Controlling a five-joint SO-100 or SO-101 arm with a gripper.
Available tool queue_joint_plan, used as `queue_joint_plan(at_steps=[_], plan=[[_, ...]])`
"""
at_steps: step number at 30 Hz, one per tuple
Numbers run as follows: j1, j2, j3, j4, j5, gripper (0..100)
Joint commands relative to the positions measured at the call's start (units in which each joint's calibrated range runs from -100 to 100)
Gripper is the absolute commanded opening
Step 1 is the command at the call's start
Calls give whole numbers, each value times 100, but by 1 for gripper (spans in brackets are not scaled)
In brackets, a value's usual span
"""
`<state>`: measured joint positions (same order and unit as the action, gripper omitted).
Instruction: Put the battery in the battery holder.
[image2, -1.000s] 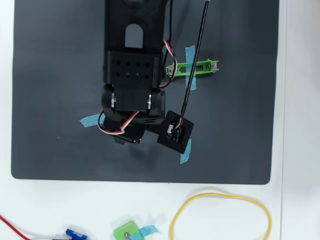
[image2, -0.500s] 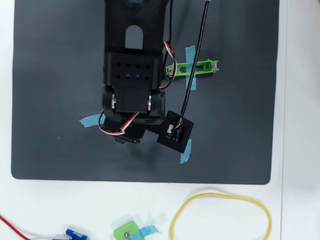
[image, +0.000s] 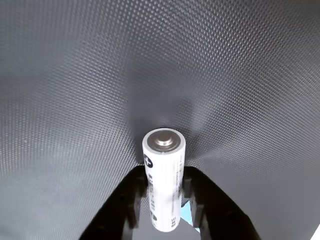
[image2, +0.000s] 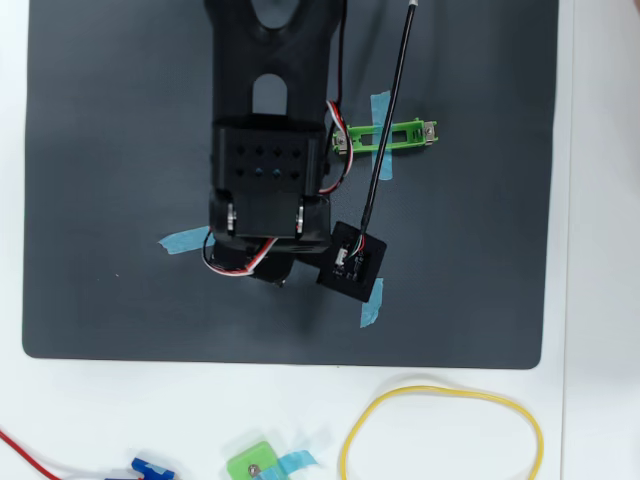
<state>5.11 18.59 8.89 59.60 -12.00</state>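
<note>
In the wrist view the white battery (image: 163, 167) stands between my two black fingers, its metal end facing the camera. My gripper (image: 164, 184) is shut on it and holds it over the dark textured mat (image: 75, 75). In the overhead view the arm (image2: 265, 170) covers the gripper and the battery. The bright-green battery holder (image2: 392, 134), with a blue tape strip across its middle, lies on the mat to the right of the arm. It is out of the wrist view.
The black wrist camera (image2: 351, 260) and its cable (image2: 388, 110) hang right of the arm, the cable crossing the holder. Blue tape strips (image2: 184, 240) (image2: 372, 303) lie on the mat. Off the mat in front are a yellow loop (image2: 440, 430) and a squarish green piece (image2: 254, 464).
</note>
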Motion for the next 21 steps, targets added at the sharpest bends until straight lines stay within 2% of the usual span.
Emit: queue_joint_plan(at_steps=[1,8,13,16,20,21], plan=[[3,-47,-281,-8,99,0],[-495,-209,-193,36,292,0],[-1149,-1855,829,351,459,0],[-2011,-2938,1586,386,407,0],[-2488,-3313,2150,360,370,0],[-2540,-3347,2177,403,511,0]])
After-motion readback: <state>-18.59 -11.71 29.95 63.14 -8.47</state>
